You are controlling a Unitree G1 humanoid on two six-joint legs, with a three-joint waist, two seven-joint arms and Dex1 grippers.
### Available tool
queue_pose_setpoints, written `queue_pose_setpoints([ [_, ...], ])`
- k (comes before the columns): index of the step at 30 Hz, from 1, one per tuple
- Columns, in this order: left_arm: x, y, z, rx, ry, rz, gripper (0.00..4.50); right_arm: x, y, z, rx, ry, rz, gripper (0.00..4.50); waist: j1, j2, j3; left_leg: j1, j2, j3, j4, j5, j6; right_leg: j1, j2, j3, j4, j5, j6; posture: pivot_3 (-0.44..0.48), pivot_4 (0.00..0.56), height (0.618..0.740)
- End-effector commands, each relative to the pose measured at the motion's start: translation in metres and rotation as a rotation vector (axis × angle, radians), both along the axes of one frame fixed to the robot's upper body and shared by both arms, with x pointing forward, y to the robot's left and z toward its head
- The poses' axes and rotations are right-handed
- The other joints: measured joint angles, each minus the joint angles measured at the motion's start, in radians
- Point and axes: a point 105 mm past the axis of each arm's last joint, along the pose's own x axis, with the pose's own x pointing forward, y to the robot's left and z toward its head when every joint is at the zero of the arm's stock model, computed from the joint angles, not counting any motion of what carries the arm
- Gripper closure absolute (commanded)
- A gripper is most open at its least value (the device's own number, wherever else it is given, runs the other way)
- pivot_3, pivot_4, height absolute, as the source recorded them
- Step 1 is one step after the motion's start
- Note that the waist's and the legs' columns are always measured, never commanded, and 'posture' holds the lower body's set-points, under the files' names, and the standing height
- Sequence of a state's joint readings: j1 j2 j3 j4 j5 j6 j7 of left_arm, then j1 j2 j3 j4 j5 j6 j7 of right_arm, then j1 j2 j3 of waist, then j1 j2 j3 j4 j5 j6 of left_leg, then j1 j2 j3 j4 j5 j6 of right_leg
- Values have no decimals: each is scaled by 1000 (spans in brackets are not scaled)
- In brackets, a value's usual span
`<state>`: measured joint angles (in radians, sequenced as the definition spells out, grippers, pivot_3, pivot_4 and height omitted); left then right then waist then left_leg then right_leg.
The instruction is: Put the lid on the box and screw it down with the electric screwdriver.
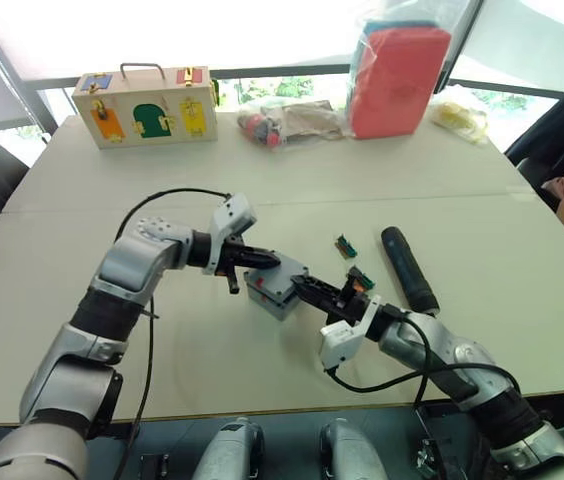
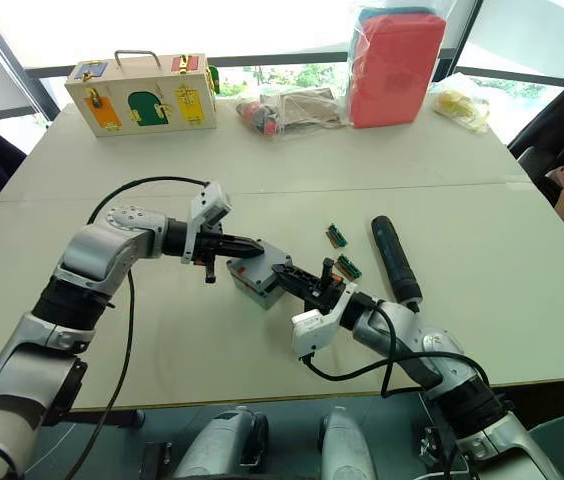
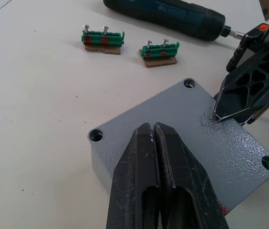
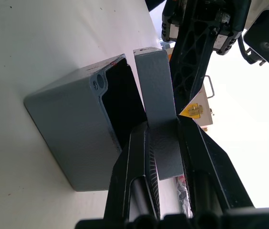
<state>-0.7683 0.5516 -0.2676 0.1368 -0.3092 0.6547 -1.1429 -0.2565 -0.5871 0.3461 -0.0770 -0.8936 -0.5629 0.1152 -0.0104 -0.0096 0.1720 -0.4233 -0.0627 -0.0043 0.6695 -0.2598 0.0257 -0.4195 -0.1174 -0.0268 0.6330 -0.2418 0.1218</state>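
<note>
**Lid pinched over the box, not yet seated**

My right pincer is clamped on the lid, its two fingers squeezing one edge of the grey plate. The plate stands a little apart from the box's rim, leaving a dark wedge of open cavity between them. My left pincer is clenched empty, fingers pressed together, its tip hovering over or resting on the lid's top face; I cannot tell which. The box sits mid-tabletop between both arms.

The risk, as I judge it: I hold only one edge, so if I let go while the lid is tilted it may land skewed, its corner holes off the box's screw posts. Pressing down with the left tip could also tip or slide the light box.

Just beyond lie two green terminal blocks with screws, then the electric screwdriver, untouched on the tabletop. Well behind stand a wooden latch box and a bagged red case.
</note>
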Motion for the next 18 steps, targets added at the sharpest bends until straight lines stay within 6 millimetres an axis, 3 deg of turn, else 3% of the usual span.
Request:
queue_pose_setpoints([
  [1,-1,4,-25,105,-2,4,4484,-10,2,-10,-18,37,14,3850,2,0,0,2,0,0,0,0,0,2,0,0,-1,0,0,0,150,740],
  [9,-7,6,-64,201,70,64,4500,-15,-4,-5,-19,35,-15,849,1,-1,-11,22,0,-1,-3,-5,9,23,0,-1,-4,-2,-1,0,150,740],
  [14,-8,7,-72,217,79,100,4500,-20,-7,2,-15,34,-24,849,3,-2,-14,33,0,-1,-4,-10,13,32,-1,-1,-4,-7,-2,0,150,740],
  [18,-6,1,-61,162,36,77,4500,-29,-11,4,-9,60,-36,849,9,-1,-15,33,0,-1,-4,-10,12,32,-1,-1,-4,-7,-2,0,150,740],
])
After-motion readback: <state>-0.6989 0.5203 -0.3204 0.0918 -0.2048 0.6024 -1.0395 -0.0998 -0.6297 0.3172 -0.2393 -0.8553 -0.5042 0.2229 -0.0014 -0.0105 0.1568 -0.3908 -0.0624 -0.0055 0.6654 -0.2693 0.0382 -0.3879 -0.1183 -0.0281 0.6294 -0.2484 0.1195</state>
